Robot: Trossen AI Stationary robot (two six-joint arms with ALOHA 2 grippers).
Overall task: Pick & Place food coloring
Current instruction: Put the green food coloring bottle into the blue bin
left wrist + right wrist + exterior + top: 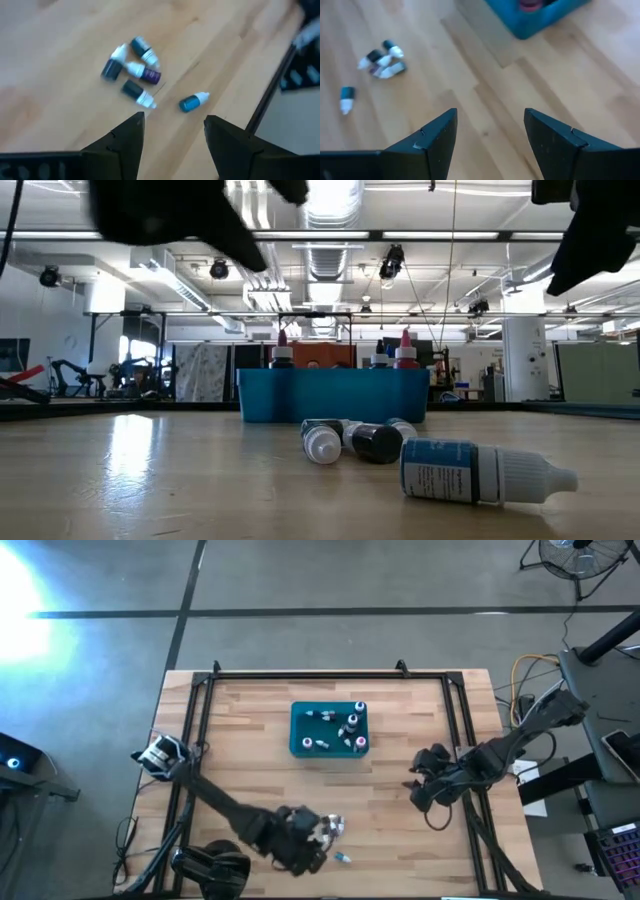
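Food coloring is split between two places. Several bottles stand or lie in the teal bin (330,730) at the middle of the desk (250,770), toward its far edge. The rest lie on bare wood near the front edge: a tight cluster of four bottles (131,72), bodies touching, and one blue bottle (192,101) on its side just beside them, apart from the cluster. In the low view this blue bottle (485,471) lies nearest the camera with its pale cap pointing away from the cluster. All of the loose ones lie flat, so they may roll if nudged.

Left arm: reaches in from the desk's left edge, slanting toward the front edge. Left tool (172,132) hangs over the loose bottles, fingers partly open, nothing between them. Wrist camera looks down on the cluster and the lone blue bottle past the fingertips. Judgement: this is the approach for a pick; the lone blue bottle is the easier target, since the cluster leaves no room for a finger.

Right arm: comes in from the right edge and hovers above bare wood between the bin and that edge. Right tool (490,132) is open and empty, apparently waiting.
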